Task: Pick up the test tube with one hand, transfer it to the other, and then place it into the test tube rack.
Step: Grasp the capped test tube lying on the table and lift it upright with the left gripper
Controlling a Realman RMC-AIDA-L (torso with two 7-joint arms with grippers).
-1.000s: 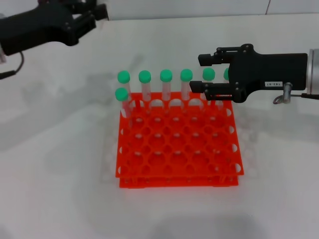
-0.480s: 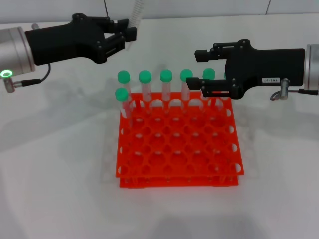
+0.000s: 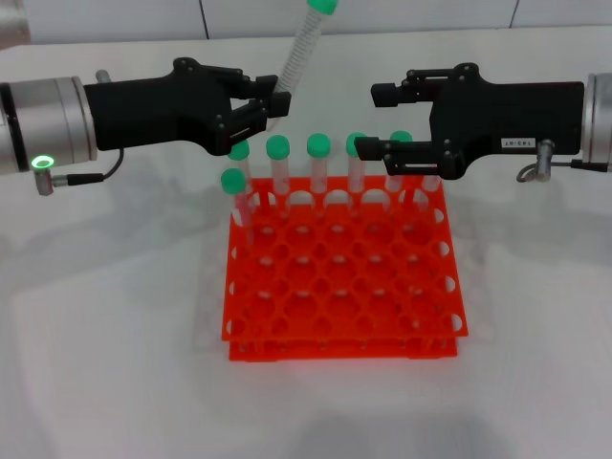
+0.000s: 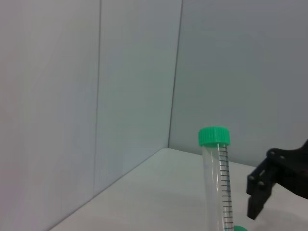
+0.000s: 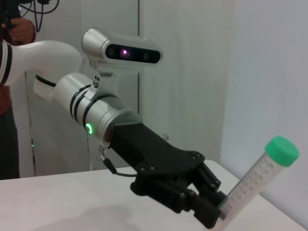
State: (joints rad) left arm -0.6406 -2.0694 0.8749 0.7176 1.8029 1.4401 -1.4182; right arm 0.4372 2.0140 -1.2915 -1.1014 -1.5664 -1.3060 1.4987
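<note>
Left gripper [image 3: 260,107] clamps the test tube [image 3: 304,48] by its lower end, cap raised above the rack [image 3: 344,277], leaving the shaft exposed for the right gripper [image 3: 387,122], which waits open opposite

Test tube [image 3: 298,55] clear plastic; rack [image 3: 342,287] glossy orange plastic; claws matt black.

**Black hands on silver wrists**

The left hand [image 3: 256,101] is matte black on a silver cylindrical wrist with a green-lit ring and thin black cable. The right hand [image 3: 387,122] is black too, bearing a small white label and metal pin.
</note>
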